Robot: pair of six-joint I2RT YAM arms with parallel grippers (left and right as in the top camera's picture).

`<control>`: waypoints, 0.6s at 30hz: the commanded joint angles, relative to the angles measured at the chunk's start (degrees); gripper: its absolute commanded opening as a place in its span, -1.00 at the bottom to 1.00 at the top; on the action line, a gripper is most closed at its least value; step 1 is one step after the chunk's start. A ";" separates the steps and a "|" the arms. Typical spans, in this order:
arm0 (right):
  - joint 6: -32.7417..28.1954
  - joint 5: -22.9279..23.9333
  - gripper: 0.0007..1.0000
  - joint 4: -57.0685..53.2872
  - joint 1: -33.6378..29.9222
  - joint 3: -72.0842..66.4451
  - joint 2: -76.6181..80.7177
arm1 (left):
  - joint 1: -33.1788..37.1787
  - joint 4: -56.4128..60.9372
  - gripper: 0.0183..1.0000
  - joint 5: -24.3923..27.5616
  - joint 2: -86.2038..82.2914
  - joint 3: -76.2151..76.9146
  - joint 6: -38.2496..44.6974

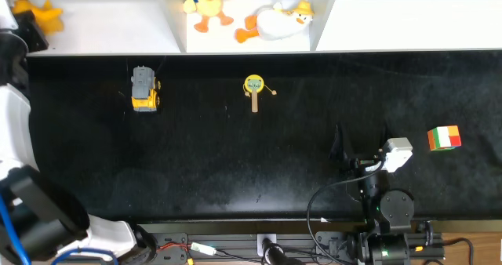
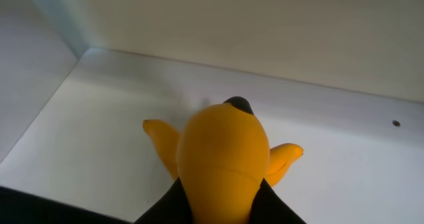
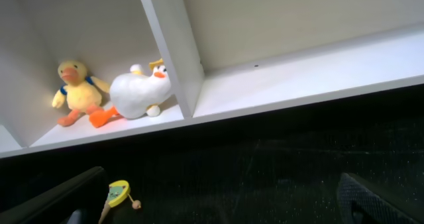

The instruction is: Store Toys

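My left gripper [image 1: 28, 31] is inside the left compartment of the white shelf [image 1: 94, 44], shut on a yellow plush toy [image 2: 224, 154] that rests on or just above the compartment floor. The same toy [image 1: 41, 14] shows in the top view. A yellow duck [image 1: 208, 2] and a white goose plush [image 1: 276, 22] lie in the middle compartment. On the black table are a yellow-grey toy truck [image 1: 145, 88], a small yellow rattle drum [image 1: 255, 88] and a coloured cube [image 1: 444, 138]. My right gripper [image 1: 361, 146] stands open near the table's front right, with nothing between its fingers.
The shelf's right compartment [image 1: 408, 18] holds nothing. In the right wrist view, the duck [image 3: 76, 91] and goose [image 3: 136, 95] sit left of a white divider [image 3: 172, 52], and the rattle drum [image 3: 119, 194] lies on the mat below.
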 commanded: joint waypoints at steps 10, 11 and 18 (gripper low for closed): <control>0.26 0.37 0.99 0.31 0.22 -0.74 -0.39 | -1.95 -1.81 -0.71 -0.37 4.11 4.13 -4.92; 0.26 0.37 0.99 0.31 0.22 -0.74 -0.39 | -1.95 -1.86 -0.71 -0.39 4.11 4.13 -4.92; 0.26 0.37 0.99 0.31 0.22 -0.74 -0.39 | -1.95 -1.53 -0.68 -0.42 5.44 4.13 -4.44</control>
